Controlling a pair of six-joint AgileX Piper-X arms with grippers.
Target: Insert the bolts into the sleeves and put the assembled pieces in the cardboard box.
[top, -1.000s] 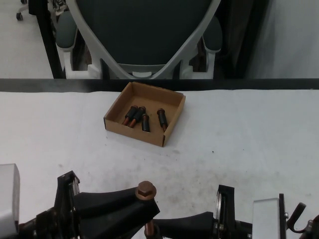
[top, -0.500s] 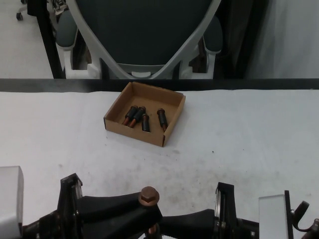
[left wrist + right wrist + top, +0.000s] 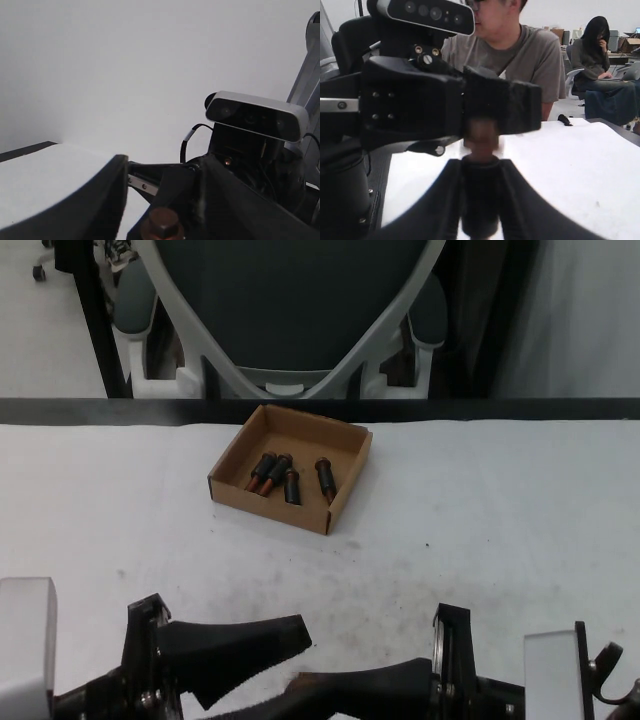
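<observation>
A white desk (image 3: 520, 520) stretches away to a dark office chair (image 3: 290, 310) behind its far edge. Mid-desk sits an open cardboard box (image 3: 268, 502) with four assembled pieces (image 3: 288, 480) lying flat inside, roughly parallel, long axes running from the box's far wall towards its near wall. At the near edge, the right gripper (image 3: 480, 167) is clenched on a black sleeve (image 3: 480, 200). A copper bolt (image 3: 481, 132) meets the sleeve's end, in line with its long axis. The left gripper (image 3: 492, 107) is at the bolt's far end; it is opening and does not grip.

white bench top (image 3: 520, 520), dark-backed office chair (image 3: 290, 300) beyond its far edge
</observation>
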